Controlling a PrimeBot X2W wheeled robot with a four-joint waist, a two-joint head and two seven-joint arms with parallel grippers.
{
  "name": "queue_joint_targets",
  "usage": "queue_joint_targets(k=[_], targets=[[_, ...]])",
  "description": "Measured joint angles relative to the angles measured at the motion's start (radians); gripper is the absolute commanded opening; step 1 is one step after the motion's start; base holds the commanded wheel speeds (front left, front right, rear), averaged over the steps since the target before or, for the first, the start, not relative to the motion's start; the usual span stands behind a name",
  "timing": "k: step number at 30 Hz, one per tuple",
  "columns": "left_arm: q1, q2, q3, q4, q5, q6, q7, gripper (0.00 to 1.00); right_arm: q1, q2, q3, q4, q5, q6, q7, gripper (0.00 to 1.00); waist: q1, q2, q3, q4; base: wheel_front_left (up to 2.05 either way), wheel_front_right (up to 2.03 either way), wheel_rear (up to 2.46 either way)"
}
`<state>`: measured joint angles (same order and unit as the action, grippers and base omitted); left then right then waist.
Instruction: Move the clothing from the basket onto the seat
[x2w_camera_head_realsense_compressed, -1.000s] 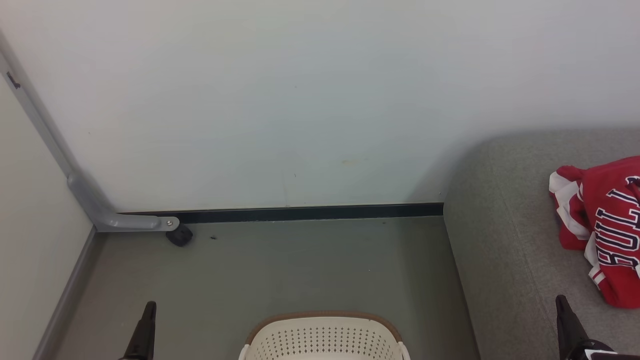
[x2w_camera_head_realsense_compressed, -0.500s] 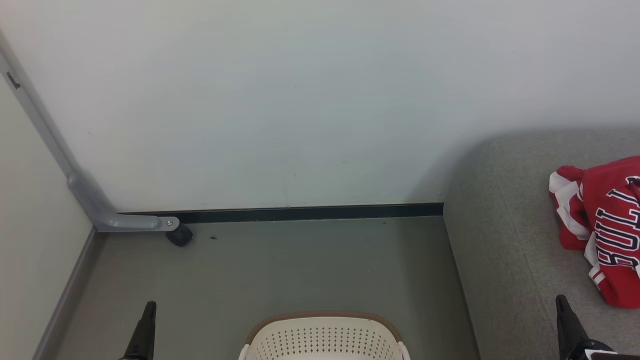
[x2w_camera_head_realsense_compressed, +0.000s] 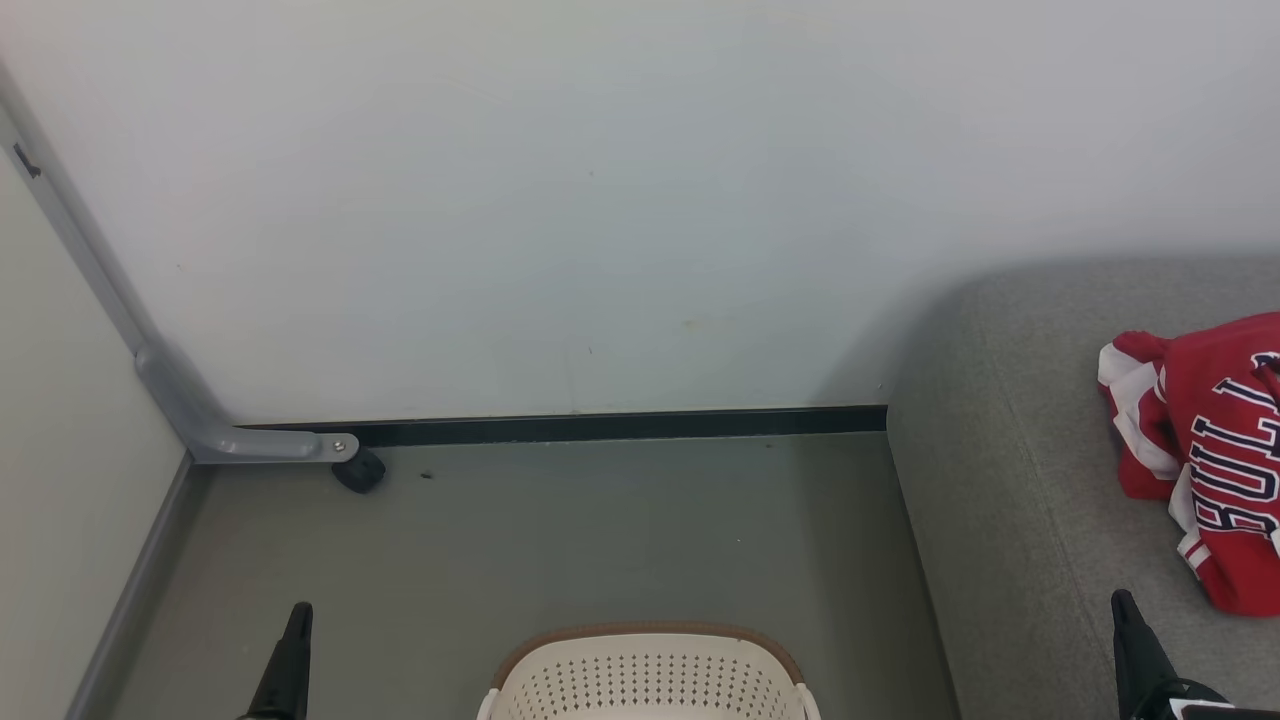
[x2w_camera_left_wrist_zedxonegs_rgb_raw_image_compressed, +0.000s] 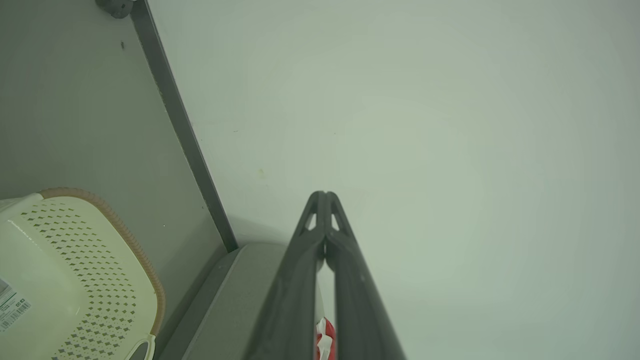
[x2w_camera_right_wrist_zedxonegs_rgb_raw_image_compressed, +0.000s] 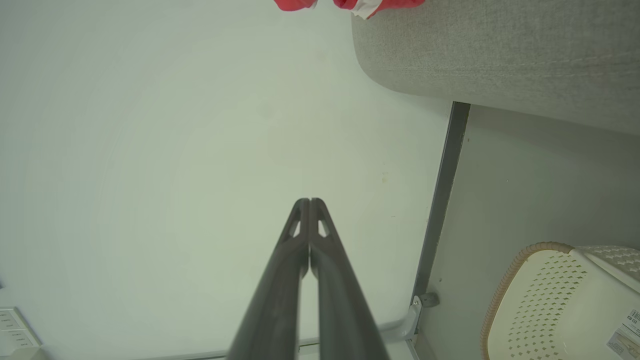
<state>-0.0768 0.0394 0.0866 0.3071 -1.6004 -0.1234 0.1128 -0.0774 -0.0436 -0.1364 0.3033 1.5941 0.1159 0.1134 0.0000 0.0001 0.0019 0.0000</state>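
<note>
Red clothing (x2w_camera_head_realsense_compressed: 1210, 450) with white trim and navy letters lies bunched on the grey seat (x2w_camera_head_realsense_compressed: 1010, 480) at the right; scraps of it show in the left wrist view (x2w_camera_left_wrist_zedxonegs_rgb_raw_image_compressed: 325, 337) and the right wrist view (x2w_camera_right_wrist_zedxonegs_rgb_raw_image_compressed: 295, 4). The cream basket (x2w_camera_head_realsense_compressed: 645, 675) with its brown rim stands on the floor at the bottom centre, also seen in the left wrist view (x2w_camera_left_wrist_zedxonegs_rgb_raw_image_compressed: 75, 270) and right wrist view (x2w_camera_right_wrist_zedxonegs_rgb_raw_image_compressed: 555, 305); what I see of its inside holds nothing. My left gripper (x2w_camera_head_realsense_compressed: 297, 612) is shut left of the basket, its tips together (x2w_camera_left_wrist_zedxonegs_rgb_raw_image_compressed: 324, 194). My right gripper (x2w_camera_head_realsense_compressed: 1122, 600) is shut over the seat's front, holding nothing (x2w_camera_right_wrist_zedxonegs_rgb_raw_image_compressed: 309, 201).
A pale wall (x2w_camera_head_realsense_compressed: 600, 200) with a dark baseboard (x2w_camera_head_realsense_compressed: 600, 425) closes the far side. A grey metal leg with a black caster (x2w_camera_head_realsense_compressed: 358, 470) stands in the left corner. Grey-green floor (x2w_camera_head_realsense_compressed: 560, 540) lies between the wall, basket and seat.
</note>
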Motion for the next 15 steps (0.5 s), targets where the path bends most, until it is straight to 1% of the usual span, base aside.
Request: queue_joint_targets(k=[15], targets=[[0.000,0.000,0.000,-0.001,0.000,0.000,0.000,0.00,0.000,0.000,0.000,0.000,0.000,0.000,0.000,0.00,0.0000,0.0000,0.000,0.000,0.00,0.00,0.00]])
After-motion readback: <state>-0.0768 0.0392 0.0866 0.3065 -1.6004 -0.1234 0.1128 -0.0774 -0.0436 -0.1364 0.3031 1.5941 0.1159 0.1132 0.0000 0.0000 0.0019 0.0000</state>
